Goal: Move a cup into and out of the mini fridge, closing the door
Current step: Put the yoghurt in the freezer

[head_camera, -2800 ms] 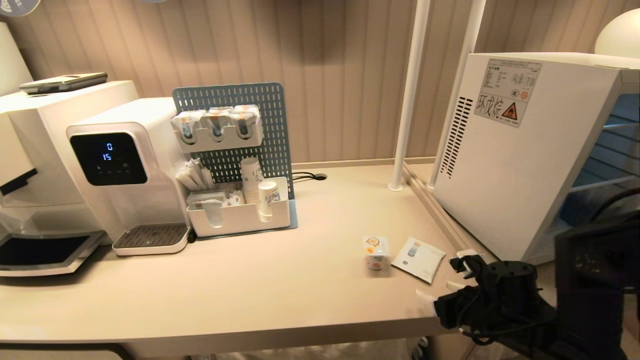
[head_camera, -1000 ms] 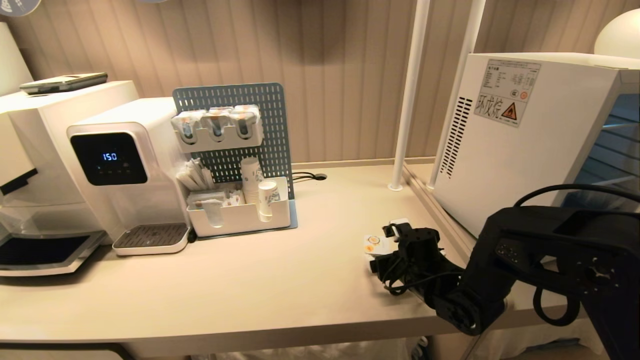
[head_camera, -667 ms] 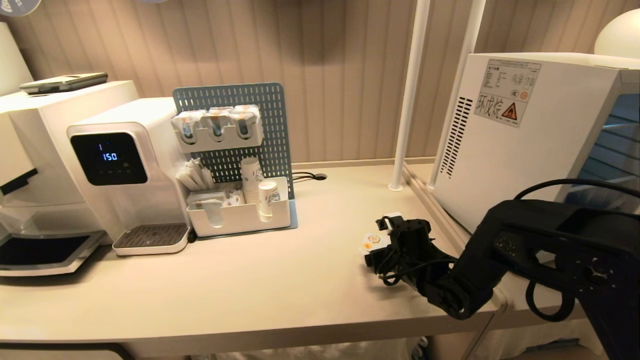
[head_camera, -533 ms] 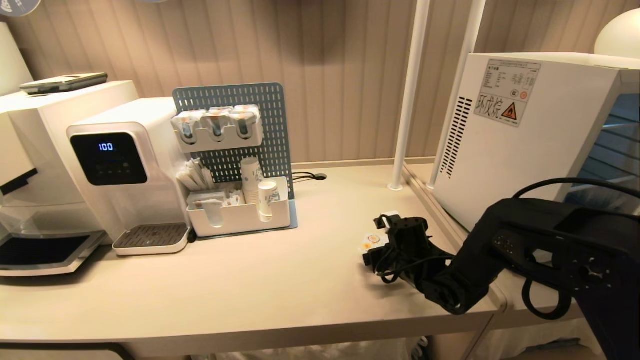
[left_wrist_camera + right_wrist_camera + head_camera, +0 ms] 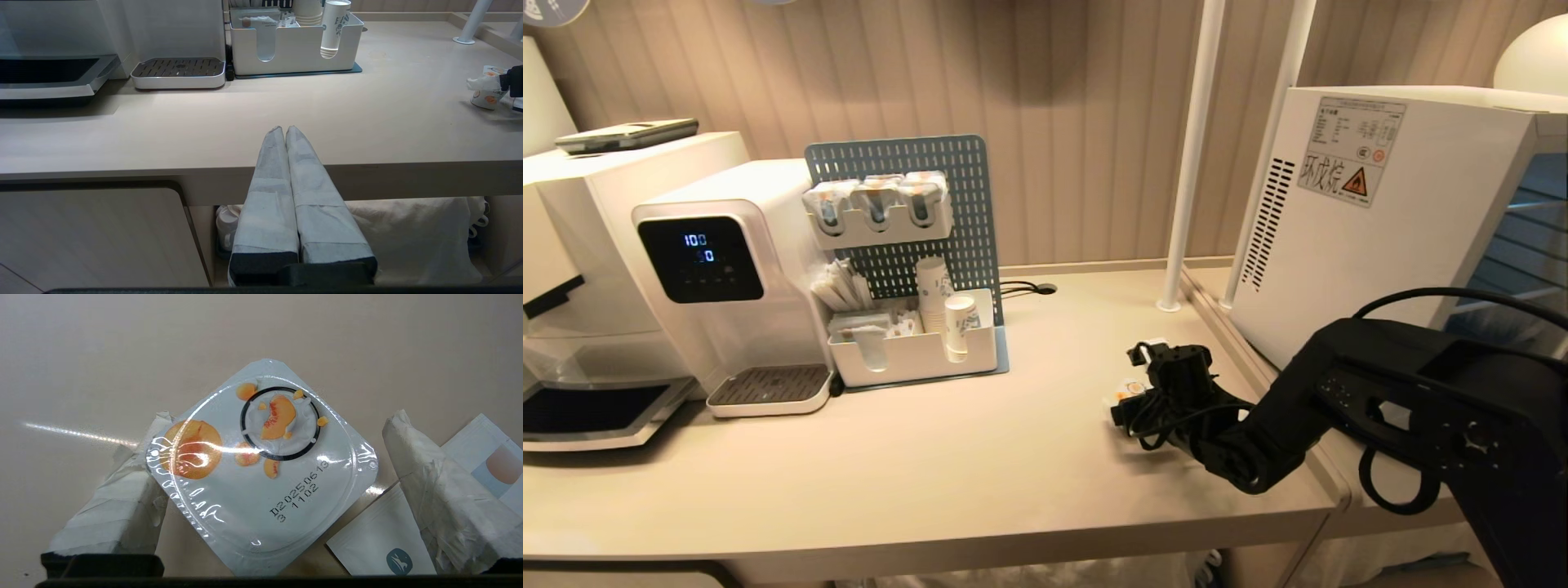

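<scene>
The counter (image 5: 980,482) is the landmark here, a long pale top running the width of the head view. At its right end stands the fridge (image 5: 1372,245), white, turned so that its vented side and warning sticker face the camera; the door (image 5: 1523,237) at its far right shows only as a pale frame edge-on with blue-lit wire shelves behind it, and whether it is open or closed cannot be told. At the counter's left end sit a coffee machine (image 5: 572,269) and a water dispenser (image 5: 719,269) with a lit display. Between these and the fridge, at the counter's back, a blue pegboard (image 5: 931,212) rises behind a white caddy (image 5: 915,351) holding paper cups and sachets.

The right arm reaches over the counter's right front part. Its right gripper (image 5: 1137,390) points down over the cup (image 5: 261,465), fingers (image 5: 441,498) spread wide, one on each side of the foil lid; one fingertip is right at the lid's edge, the other stands apart from it. The cup stands upright on the counter, near the fridge's base. A flat sachet (image 5: 384,539) lies on the counter just beside the cup.

The left gripper (image 5: 284,130) hangs before the counter's front edge, fingers pressed together, holding nothing.
</scene>
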